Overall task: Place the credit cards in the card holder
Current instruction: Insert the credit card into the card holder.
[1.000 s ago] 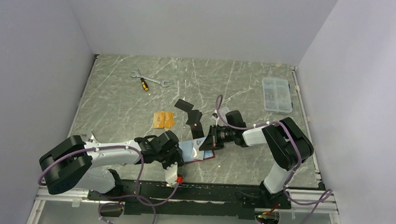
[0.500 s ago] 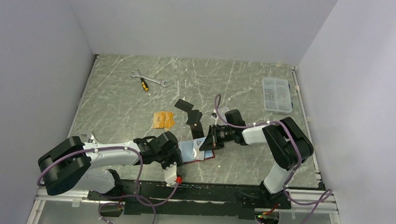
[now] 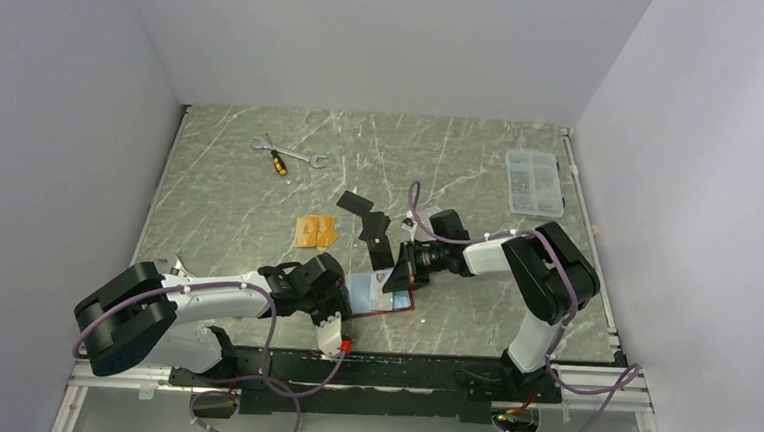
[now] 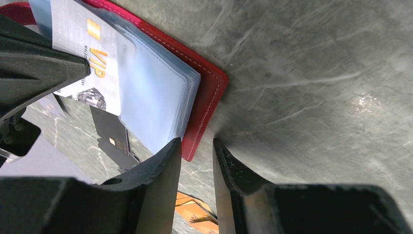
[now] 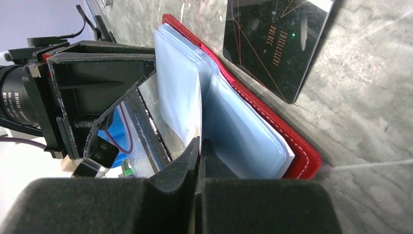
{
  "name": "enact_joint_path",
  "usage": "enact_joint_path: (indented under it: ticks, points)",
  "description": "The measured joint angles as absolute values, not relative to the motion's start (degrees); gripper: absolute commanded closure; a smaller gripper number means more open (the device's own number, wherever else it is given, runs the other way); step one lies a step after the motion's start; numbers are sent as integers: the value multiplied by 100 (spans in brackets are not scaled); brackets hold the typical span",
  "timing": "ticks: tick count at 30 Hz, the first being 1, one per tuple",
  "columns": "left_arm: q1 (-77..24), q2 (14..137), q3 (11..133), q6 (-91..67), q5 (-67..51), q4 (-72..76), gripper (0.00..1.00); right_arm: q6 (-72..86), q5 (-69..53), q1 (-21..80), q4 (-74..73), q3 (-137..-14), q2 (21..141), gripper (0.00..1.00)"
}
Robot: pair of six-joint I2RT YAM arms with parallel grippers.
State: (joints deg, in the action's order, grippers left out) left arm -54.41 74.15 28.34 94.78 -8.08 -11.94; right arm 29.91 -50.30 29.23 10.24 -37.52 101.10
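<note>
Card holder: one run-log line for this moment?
card holder: lying open | right gripper: shut on silver VIP card at sleeves | left gripper: open at holder's edge

The right pincer (image 5: pixel 199 146) pinches a thin card (image 5: pixel 195 112) (seen edge-on) between the red card holder's (image 5: pixel 302 156) clear sleeves (image 5: pixel 243 126).

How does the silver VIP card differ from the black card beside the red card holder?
Colour: the silver VIP card is pale grey with gold letters; the black card is dark with thin gold lines. Pose: the silver card is held up at the card holder's clear sleeves; the black card lies flat on the table. Grip: the right end effector is shut on the silver card; the black card is free. Both are thin rectangles.
</note>
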Motion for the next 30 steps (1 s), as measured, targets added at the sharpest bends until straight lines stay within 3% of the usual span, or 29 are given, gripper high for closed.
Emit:
enact_joint_path:
  ticks: [25,30]
  points:
    - [-5441,7424,2829,9507,-768,-1197,65,2650,-5529,3017,502,-4488,10768,100]
    - [-5441,7424,2821,9511,-766,-1190,66,2609,-5382,3055,301,-4569,10770,78]
